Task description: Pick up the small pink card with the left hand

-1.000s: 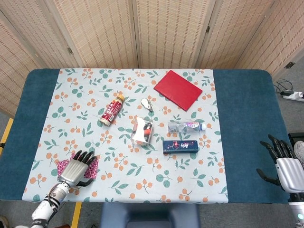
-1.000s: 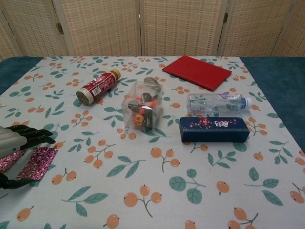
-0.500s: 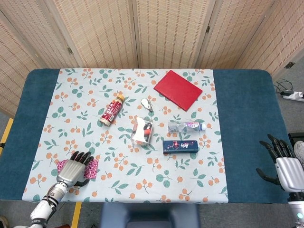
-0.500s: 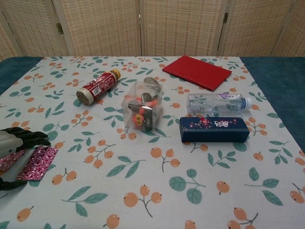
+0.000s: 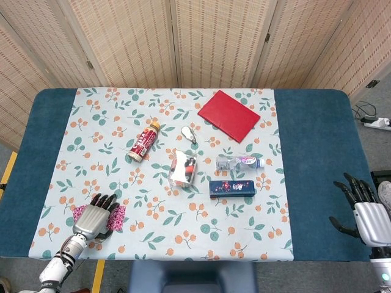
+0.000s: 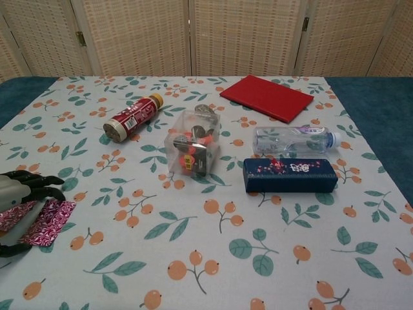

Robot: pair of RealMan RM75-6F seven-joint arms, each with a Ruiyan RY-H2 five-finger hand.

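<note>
Your left hand (image 5: 93,217), fingers spread, is arched over the glossy patterned pink card (image 6: 50,219) near the tablecloth's (image 5: 244,201) front-left edge.

Sitting on the floral tablecloth (image 5: 91,131): two bottles, one red (image 5: 143,141), one clear (image 5: 239,162). One red book (image 5: 228,115), one navy box (image 5: 231,187), one pink card (image 6: 50,219).
</note>
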